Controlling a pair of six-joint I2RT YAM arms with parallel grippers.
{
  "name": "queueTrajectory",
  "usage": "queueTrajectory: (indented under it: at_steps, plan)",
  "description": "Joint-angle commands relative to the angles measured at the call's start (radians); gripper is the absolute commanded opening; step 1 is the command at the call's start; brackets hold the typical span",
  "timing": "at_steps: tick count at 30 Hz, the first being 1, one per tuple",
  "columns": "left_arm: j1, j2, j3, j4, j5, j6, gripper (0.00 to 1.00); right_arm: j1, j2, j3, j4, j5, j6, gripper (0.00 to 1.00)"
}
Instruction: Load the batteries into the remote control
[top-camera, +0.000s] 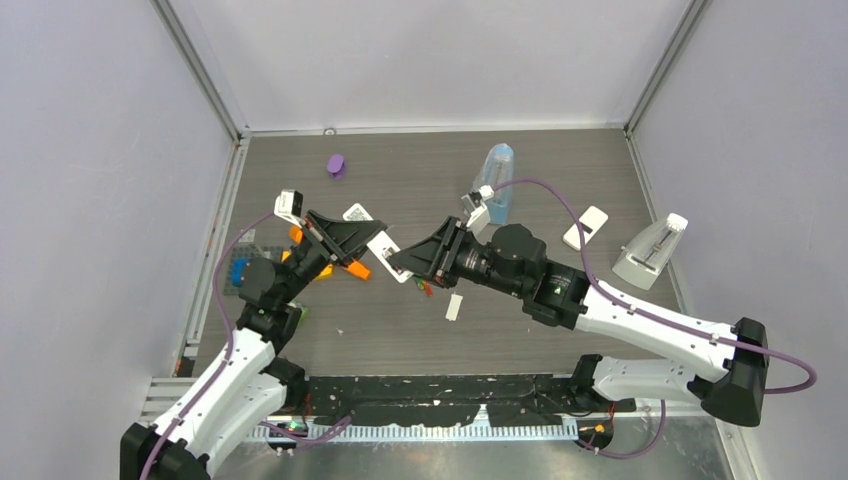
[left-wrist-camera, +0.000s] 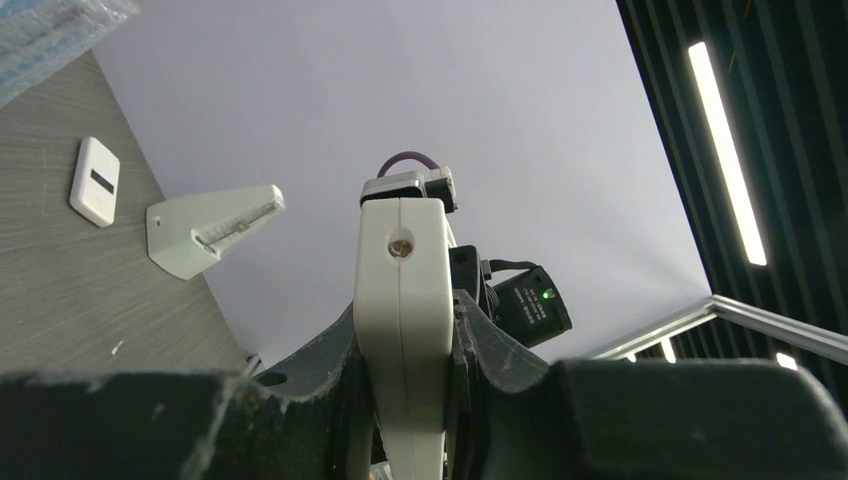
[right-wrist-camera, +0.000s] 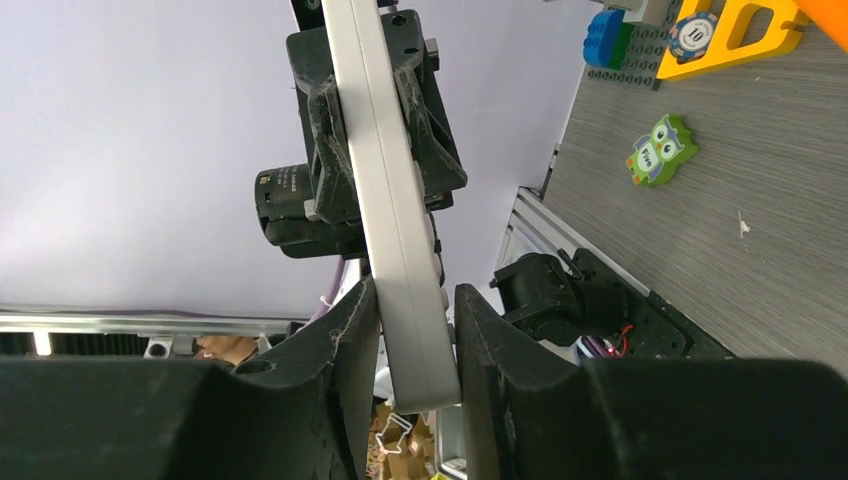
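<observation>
The white remote control (top-camera: 384, 247) is held up off the table between both arms, roughly at the centre. My left gripper (top-camera: 365, 240) is shut on it near its middle; in the left wrist view the remote (left-wrist-camera: 403, 290) stands edge-on between the jaws of that gripper (left-wrist-camera: 405, 400). My right gripper (top-camera: 405, 262) is shut on one end; in the right wrist view its fingers press both faces of the remote (right-wrist-camera: 395, 230) at the gripper's tips (right-wrist-camera: 415, 350). Small red and green batteries (top-camera: 425, 287) lie on the table just under the right gripper, partly hidden.
A small white strip (top-camera: 454, 307) lies near the batteries. At the back are a purple object (top-camera: 336, 165) and a clear blue container (top-camera: 497, 180). At the right are a flat white device (top-camera: 585, 228) and a white wedge (top-camera: 650, 252). Orange pieces (top-camera: 352, 268) and toys lie on the left.
</observation>
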Motion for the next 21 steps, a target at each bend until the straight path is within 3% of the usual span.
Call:
queueTrajectory:
  at_steps: [1, 8, 14, 16, 17, 21]
  plan:
    - [0.002, -0.016, 0.048, -0.015, 0.003, 0.018, 0.00, 0.005, 0.021, 0.076, -0.115, 0.020, -0.068, 0.06]
    - [0.002, -0.044, 0.141, -0.257, 0.018, 0.009, 0.00, 0.007, 0.054, 0.107, -0.196, 0.049, -0.165, 0.06]
    - [0.001, -0.042, 0.155, -0.325, 0.020, 0.000, 0.00, 0.007, 0.060, 0.100, -0.201, 0.058, -0.179, 0.08]
    - [0.002, -0.041, 0.147, -0.313, 0.019, 0.005, 0.00, 0.007, 0.051, 0.100, -0.193, 0.058, -0.174, 0.25]
    - [0.002, -0.040, 0.144, -0.305, 0.019, 0.011, 0.00, 0.007, 0.046, 0.100, -0.190, 0.058, -0.170, 0.39]
    - [0.002, -0.047, 0.135, -0.316, 0.004, 0.080, 0.00, 0.001, 0.000, 0.092, -0.165, 0.104, -0.163, 0.72]
